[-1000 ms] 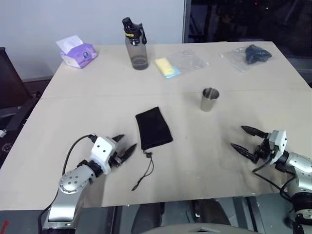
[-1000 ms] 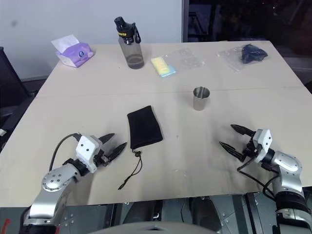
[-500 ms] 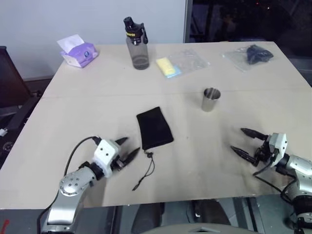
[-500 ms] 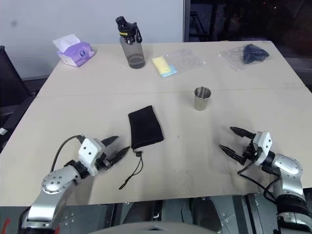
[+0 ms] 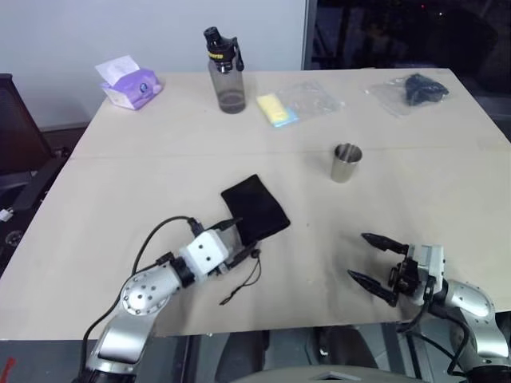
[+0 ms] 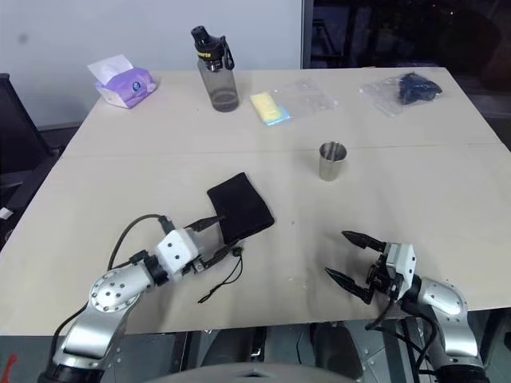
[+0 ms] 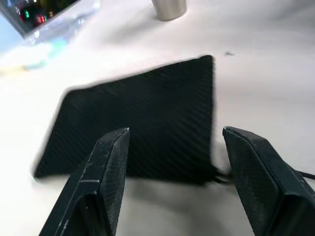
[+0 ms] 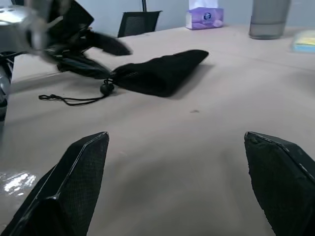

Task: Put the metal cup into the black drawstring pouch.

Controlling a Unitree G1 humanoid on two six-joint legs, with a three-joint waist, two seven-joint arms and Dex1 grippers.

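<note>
Left gripper fingers are spread around the black drawstring pouch mouth, probably to pinch it open. Right gripper is held wide apart, metal cup untouched on the worktop.

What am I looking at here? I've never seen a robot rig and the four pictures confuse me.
It is a two-armed robot at a table. Two pictures come from its head, two from cameras on its wrists, looking along the black fingers. The left gripper is open at the mouth end of the pouch; the right gripper is open over bare table. Nothing is held. Farther back stand the cup, a bottle, a tissue pack, a yellow sponge and two clear bags.
</note>
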